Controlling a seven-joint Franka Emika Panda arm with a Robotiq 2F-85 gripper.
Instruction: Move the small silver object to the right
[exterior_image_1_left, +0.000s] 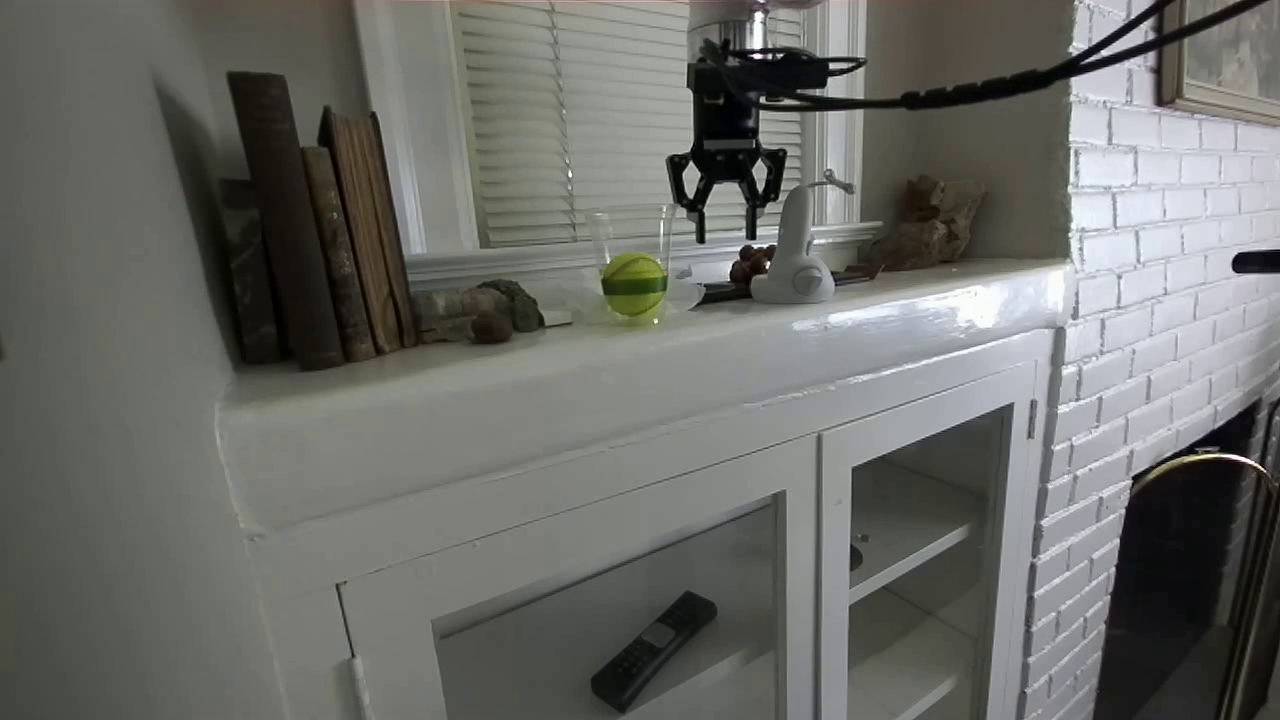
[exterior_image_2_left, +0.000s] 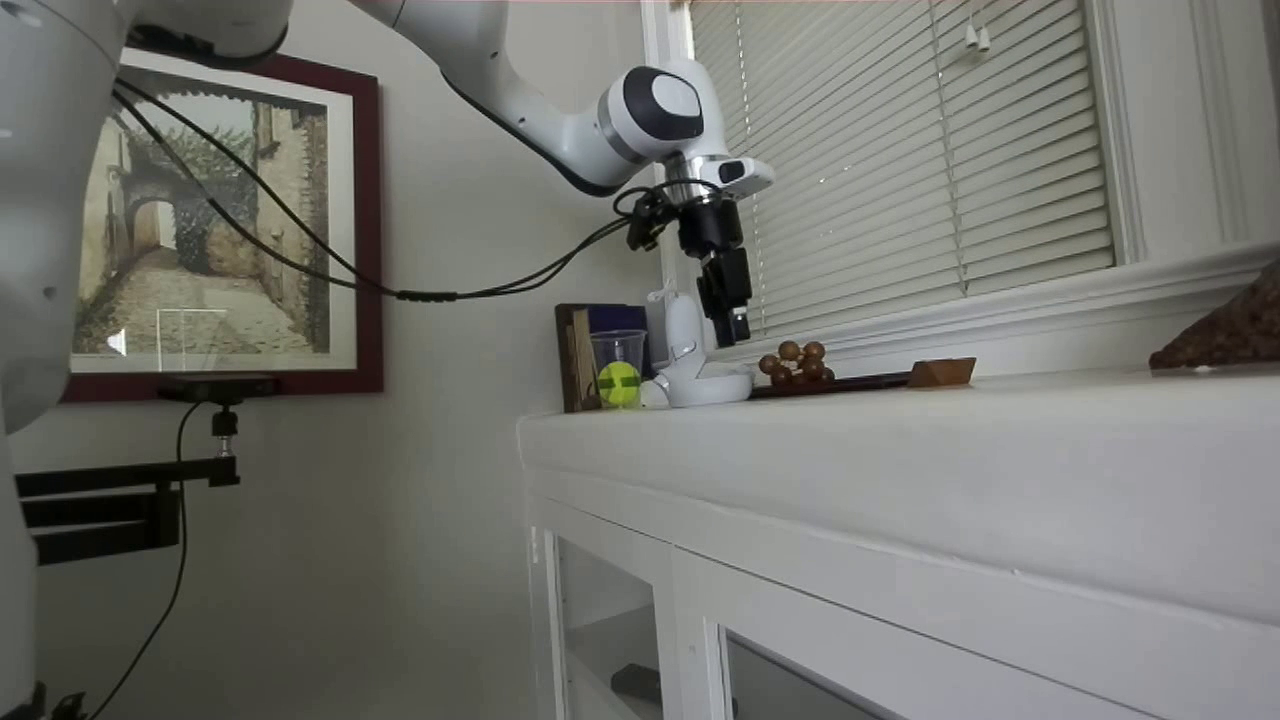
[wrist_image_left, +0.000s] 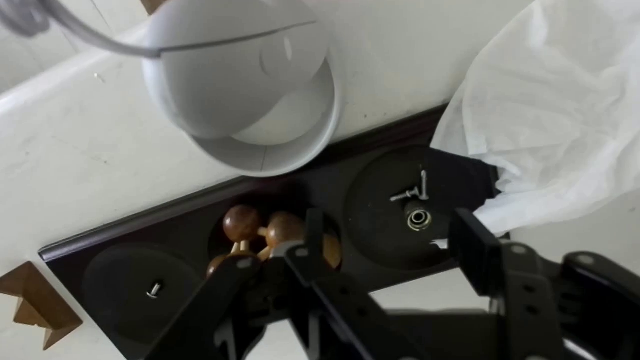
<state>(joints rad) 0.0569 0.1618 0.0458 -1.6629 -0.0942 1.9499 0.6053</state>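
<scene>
Pretty glossy white-painted ledge (exterior_image_1_left: 640, 370), and the gripper (exterior_image_1_left: 726, 228) hung over it, spread apart. Wrist view: metal screws (wrist_image_left: 423, 185) and a ring (wrist_image_left: 418, 226) sat around its 1 o'clock, brown wooden balls (wrist_image_left: 242, 223) at 9, and toward 8:30 the small silver object (wrist_image_left: 155, 289) lay in a dark tray (wrist_image_left: 195, 225), long axis kinda 1-to-7, wider end at 7.

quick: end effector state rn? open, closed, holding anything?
End effector: open, holding nothing; its fingers stand apart.
</scene>
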